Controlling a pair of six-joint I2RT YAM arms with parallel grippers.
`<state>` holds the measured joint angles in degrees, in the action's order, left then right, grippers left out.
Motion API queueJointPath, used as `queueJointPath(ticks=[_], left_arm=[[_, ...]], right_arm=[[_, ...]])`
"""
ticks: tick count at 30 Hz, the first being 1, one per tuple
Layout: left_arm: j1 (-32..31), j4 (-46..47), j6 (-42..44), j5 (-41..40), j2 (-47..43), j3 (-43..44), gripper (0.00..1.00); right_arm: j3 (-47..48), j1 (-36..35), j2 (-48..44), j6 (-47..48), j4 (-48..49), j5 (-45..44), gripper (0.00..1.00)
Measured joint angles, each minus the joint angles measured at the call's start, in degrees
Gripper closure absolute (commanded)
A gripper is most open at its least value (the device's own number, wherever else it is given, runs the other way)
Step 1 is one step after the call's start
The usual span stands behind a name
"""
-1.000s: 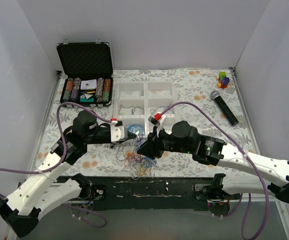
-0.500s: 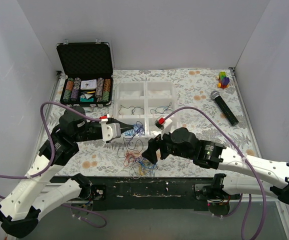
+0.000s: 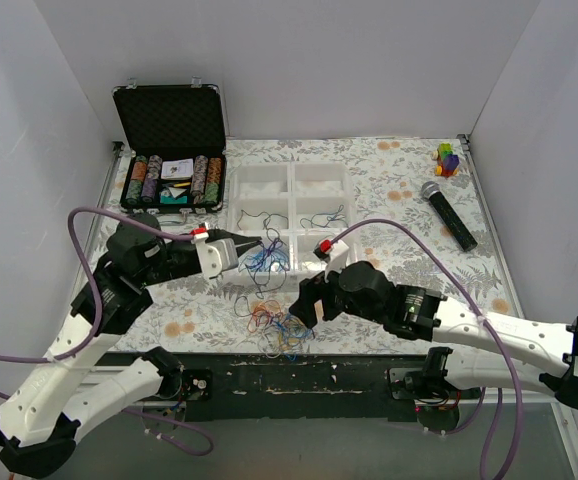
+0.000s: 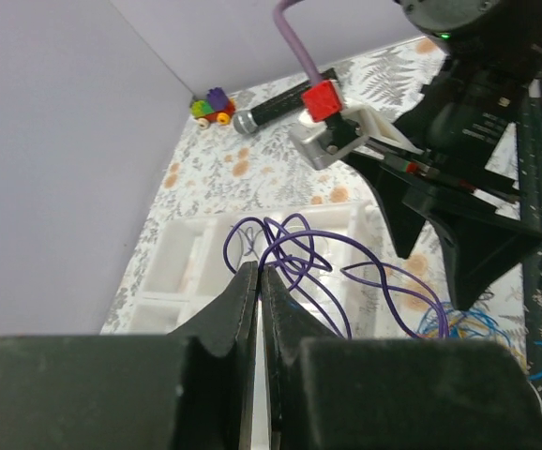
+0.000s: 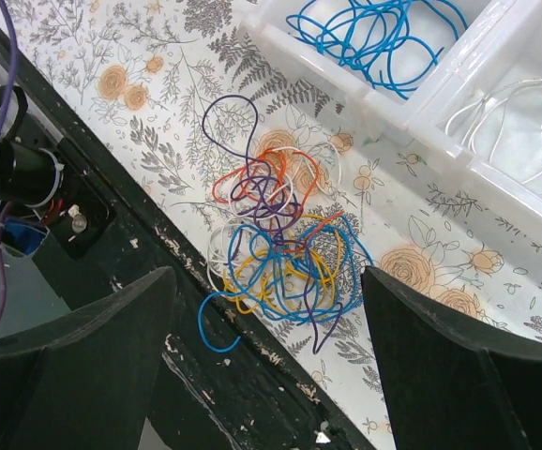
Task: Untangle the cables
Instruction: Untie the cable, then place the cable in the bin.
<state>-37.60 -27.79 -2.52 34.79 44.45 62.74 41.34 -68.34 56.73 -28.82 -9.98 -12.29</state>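
Cables (image 3: 262, 320) partly beneath right gripper (image 3: 294, 314)

Light's soft and even on your top view, coming from overhead, with only faint shadows on the table (image 3: 399, 200) beneath your left gripper (image 3: 257, 243) and right gripper (image 3: 294, 314). On the left wrist cam, that gripper is a dark, out-of-focus blob filling the bottom, while the purple cable (image 4: 299, 248) just past its tips is fairly sharp. On the right wrist cam, the fingers (image 5: 83, 366) are blurry black shapes. The cables (image 5: 280, 239) between them are crisp, and the white tray (image 5: 421, 103) beyond them runs close to washed out.
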Motion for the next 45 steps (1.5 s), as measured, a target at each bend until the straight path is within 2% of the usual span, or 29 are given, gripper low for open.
queueJointPath(ticks=[10, 19, 29, 45], left_arm=[[0.0, 4.7, -5.4, -13.0, 5.0, -0.6, 1.0], [0.0, 9.1, -6.6, -21.8, 8.9, -7.7, 1.0], [0.0, 15.2, -6.3, -22.4, 14.5, -8.0, 1.0], [0.0, 28.7, -9.8, -20.4, 44.6, 6.5, 1.0]], right_arm=[[-5.2, 1.2, -1.8, -2.5, 0.8, -1.1, 0.12], [-9.0, 1.9, -9.4, -4.3, 0.7, -3.1, 0.13], [-10.3, 2.7, -16.3, -6.4, -2.4, -8.7, 0.16], [-7.8, 2.8, -28.5, -10.3, -14.8, -23.0, 0.2]])
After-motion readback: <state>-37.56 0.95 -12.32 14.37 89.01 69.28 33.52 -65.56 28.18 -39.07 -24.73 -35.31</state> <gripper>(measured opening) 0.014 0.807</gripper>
